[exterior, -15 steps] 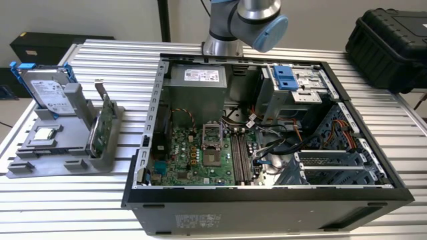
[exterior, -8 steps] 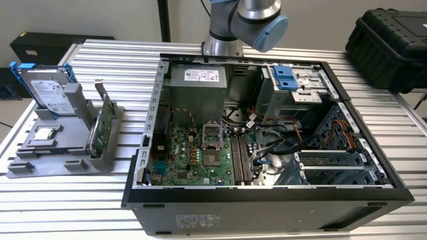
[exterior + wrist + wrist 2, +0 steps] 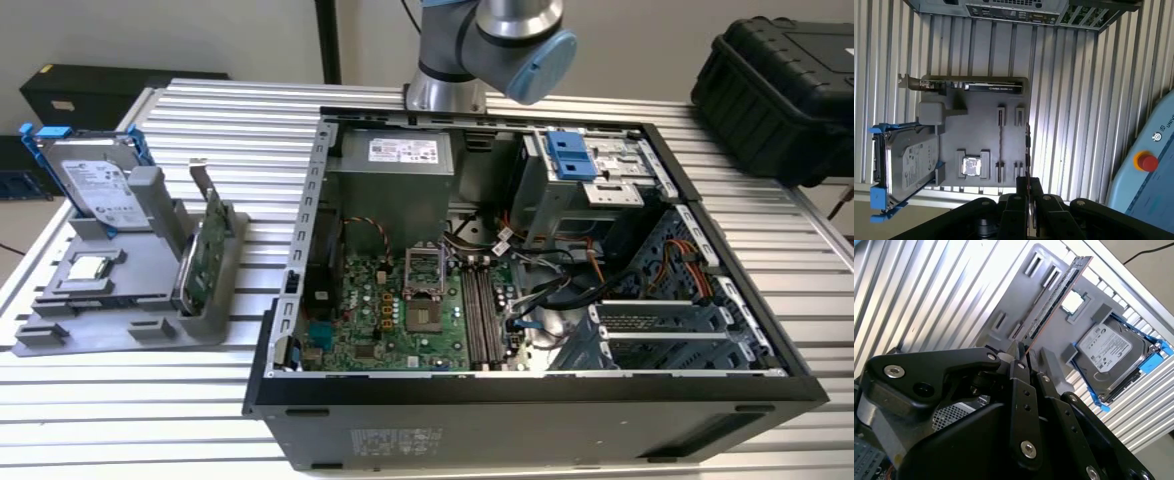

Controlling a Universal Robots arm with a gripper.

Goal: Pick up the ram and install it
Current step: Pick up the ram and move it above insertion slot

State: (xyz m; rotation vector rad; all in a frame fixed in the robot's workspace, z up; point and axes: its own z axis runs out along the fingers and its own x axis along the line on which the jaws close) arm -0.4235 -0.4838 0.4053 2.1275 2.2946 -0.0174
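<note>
We see the end effector (image 3: 1022, 358) clamped on one end of the ram (image 3: 1056, 300), which slants across the grey holder (image 3: 1015, 297). A hard drive (image 3: 1109, 355) in blue rails (image 3: 1157, 350) sits at the holder's edge on the ribbed desk (image 3: 929, 290).

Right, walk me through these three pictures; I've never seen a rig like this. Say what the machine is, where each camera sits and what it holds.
It is one robot arm with a gripper. The exterior view looks from off the arm at a slatted metal table bearing an open computer case and, toward that view's left, a grey tray with a hard drive, a green card and a small square chip. Both wrist views come from cameras riding on the arm. In the second wrist view the gripper is shut on the ram, a thin stick, held over the tray.
</note>
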